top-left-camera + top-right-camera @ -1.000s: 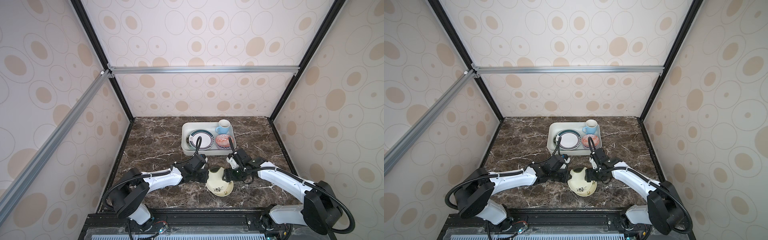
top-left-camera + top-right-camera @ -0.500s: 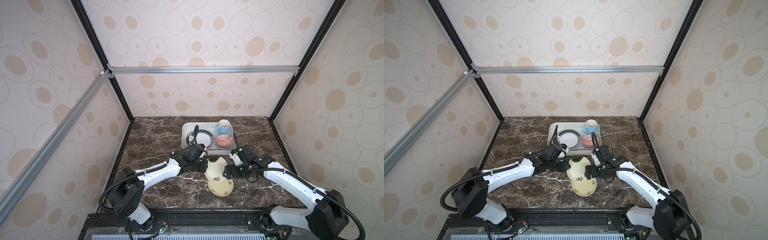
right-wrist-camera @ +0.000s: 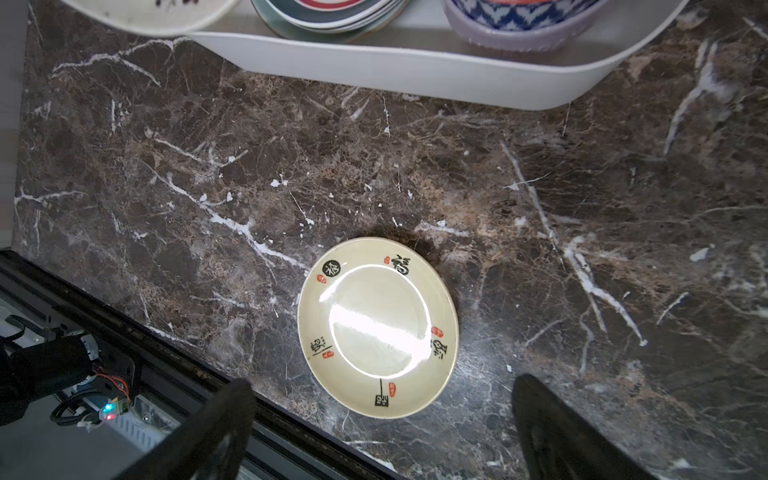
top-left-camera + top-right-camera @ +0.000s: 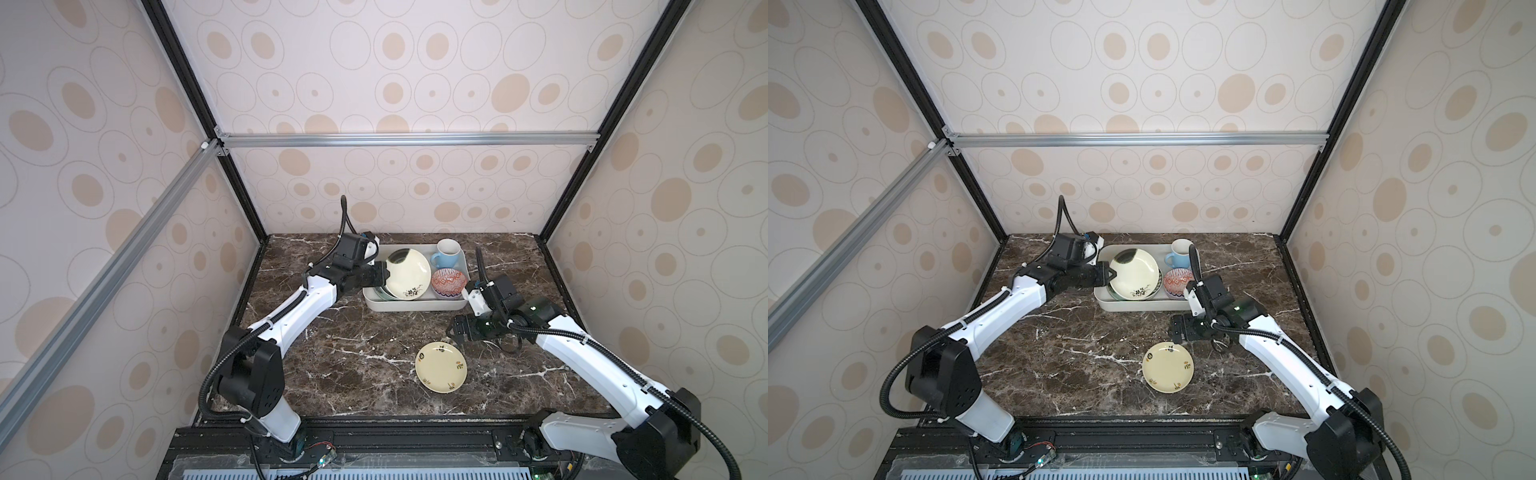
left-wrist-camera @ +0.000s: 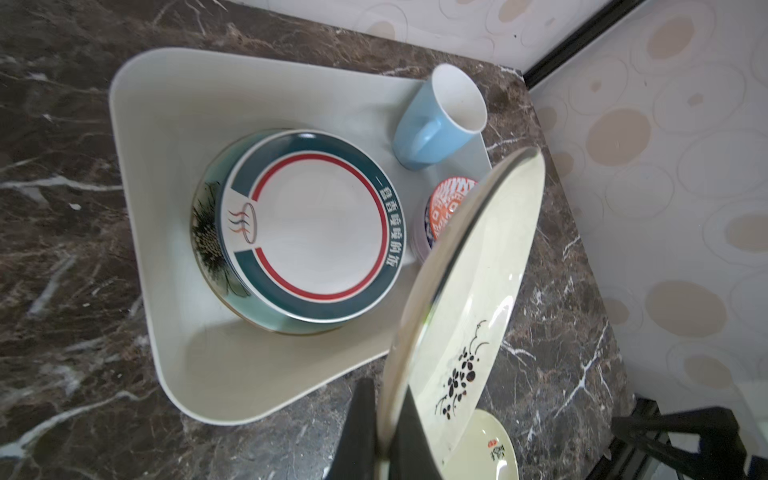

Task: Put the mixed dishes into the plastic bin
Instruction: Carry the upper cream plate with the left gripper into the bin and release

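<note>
The dish in hand, a cream plate with a black flower sprig (image 5: 469, 299), hangs steeply tilted over the plastic bin (image 4: 411, 308). My left fingers (image 5: 361, 428) are clamped on its rim, one on each face. Below it lies the stack already in the bin: a white blue-rimmed plate (image 5: 307, 224) on the teal flower plate (image 5: 208, 237). In both top views the held plate's low edge looks close to that stack, but I cannot tell whether it touches.

Beside the stack, the red-patterned bowl (image 4: 449, 280) sits nested in the lavender bowl (image 3: 511, 35), with the light-blue mug (image 4: 448, 253) upright at the far corner. One dish is outside the bin: the small cream plate (image 3: 378, 328) lies flat on the bench (image 4: 353, 332), near the front edge and well apart from the bin. My right fingers (image 3: 552, 428) stand wide apart and empty, still well above the bench.

My worries:
- The pinch is a narrow one on glazed rim, so I judge the tilted plate could swivel or slip.
- If I let go at this angle, it may land on edge, chip the stack or tip against the bowls.
- The small plate offers little lip. A shallow approach could shove it toward the bench's front edge instead of gripping it.
</note>
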You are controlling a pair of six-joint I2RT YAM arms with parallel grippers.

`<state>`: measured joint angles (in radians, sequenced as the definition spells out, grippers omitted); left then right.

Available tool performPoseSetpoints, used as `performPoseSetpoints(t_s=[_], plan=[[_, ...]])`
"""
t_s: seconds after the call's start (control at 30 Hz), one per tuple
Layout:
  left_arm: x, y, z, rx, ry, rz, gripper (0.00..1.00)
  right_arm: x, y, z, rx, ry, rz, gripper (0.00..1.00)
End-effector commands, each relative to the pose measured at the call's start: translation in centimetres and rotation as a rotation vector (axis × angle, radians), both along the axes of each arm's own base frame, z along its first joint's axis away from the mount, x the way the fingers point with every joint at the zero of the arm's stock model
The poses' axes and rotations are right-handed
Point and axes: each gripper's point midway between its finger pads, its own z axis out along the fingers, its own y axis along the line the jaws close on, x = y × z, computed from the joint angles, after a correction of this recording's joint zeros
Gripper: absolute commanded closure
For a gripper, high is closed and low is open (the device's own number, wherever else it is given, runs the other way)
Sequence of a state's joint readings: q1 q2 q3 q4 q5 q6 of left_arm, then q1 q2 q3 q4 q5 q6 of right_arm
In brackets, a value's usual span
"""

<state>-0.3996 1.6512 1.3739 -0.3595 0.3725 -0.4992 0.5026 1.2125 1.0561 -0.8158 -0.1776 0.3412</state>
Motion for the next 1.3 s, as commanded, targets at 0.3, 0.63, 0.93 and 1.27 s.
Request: performPoseSetpoints(t_s=[0.3, 0.63, 0.93, 1.27], plan=[[6.3, -0.1, -5.0, -0.060, 0.111, 0.002, 1.00, 0.7, -1.3, -0.2, -0.015, 0.015, -0.012, 0.00], [8.3, -1.0, -8.7, -0.073, 0.166, 0.002, 0.96, 1.7, -1.7, -1.0, -0.022, 0.042, -0.021, 0.00], [9.2, -1.2, -10.7, -0.045, 0.196, -0.005, 0.77, 2.4, -1.7, -1.3, -0.026, 0.056, -0.028, 0.00], [9.4, -1.4, -11.2, -0.035, 0.204, -0.014, 0.60, 2.6, -1.9, -1.1, -0.040, 0.068, -0.037, 0.00]])
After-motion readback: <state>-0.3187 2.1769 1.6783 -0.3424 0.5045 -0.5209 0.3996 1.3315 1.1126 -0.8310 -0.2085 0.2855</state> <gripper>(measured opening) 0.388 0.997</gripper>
